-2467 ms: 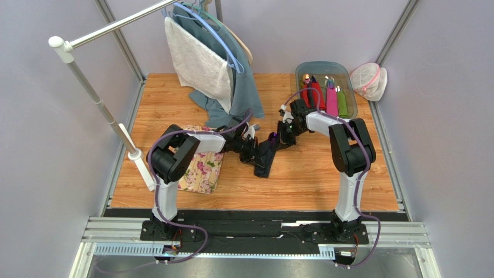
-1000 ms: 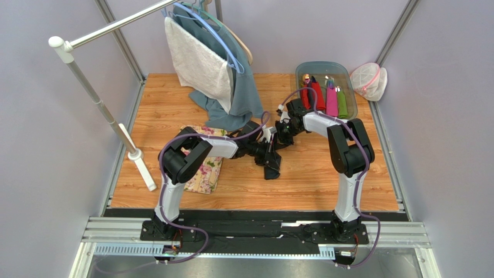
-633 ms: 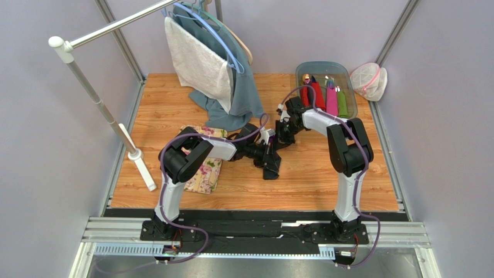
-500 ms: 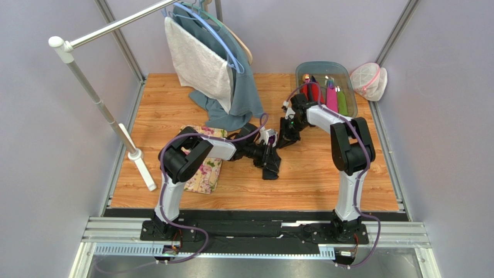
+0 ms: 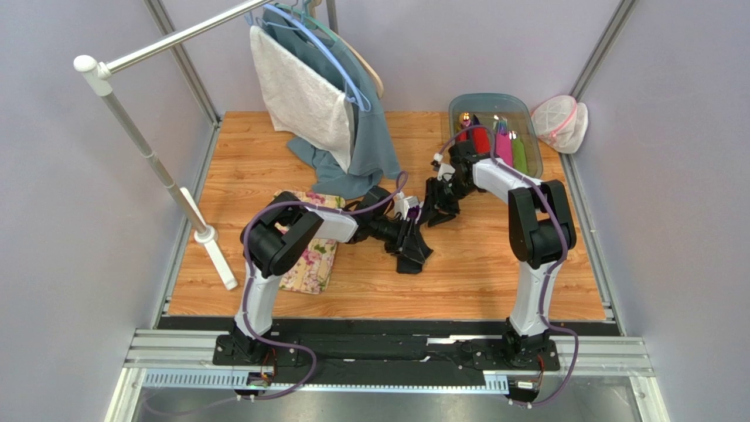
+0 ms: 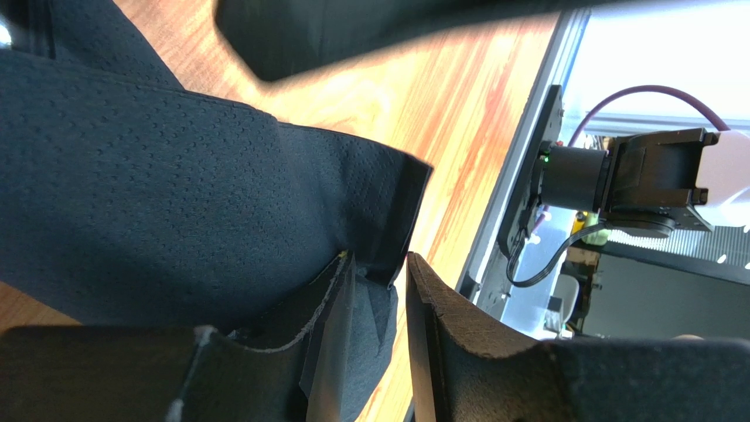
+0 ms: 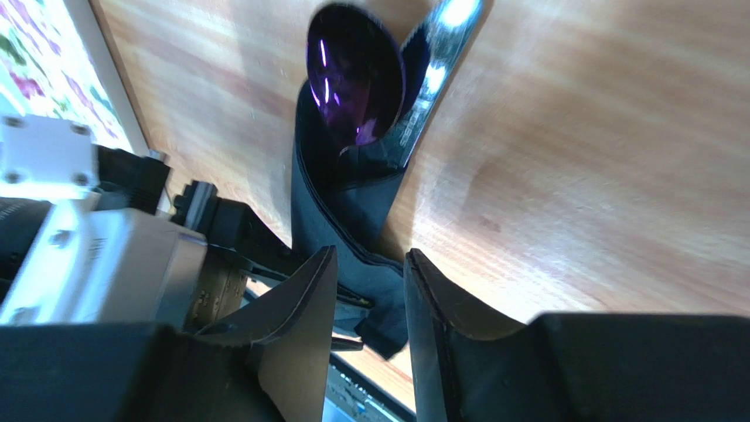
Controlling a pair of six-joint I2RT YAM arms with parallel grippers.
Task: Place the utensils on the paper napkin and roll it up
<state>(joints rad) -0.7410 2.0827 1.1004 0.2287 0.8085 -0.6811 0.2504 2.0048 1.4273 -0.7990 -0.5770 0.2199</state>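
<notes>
Left gripper (image 6: 380,299) and right gripper (image 7: 368,290) both stand parted; unheld, the napkin (image 7: 352,220) mid-frame may unroll, spilling the spoon (image 7: 354,75)

Posture: left arm (image 5: 280,236) folded at elbow, forearm reaching right; right arm (image 5: 539,230) reaching forward and left. State: left gripper (image 6: 380,264) jaws narrowly parted; right gripper (image 7: 370,257) likewise. The 2 grippers near, apart.

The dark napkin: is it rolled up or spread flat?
Rolled up. The right wrist view shows the napkin wrapped into a narrow bundle, with the purple spoon and a silver utensil poking out one end.
</notes>
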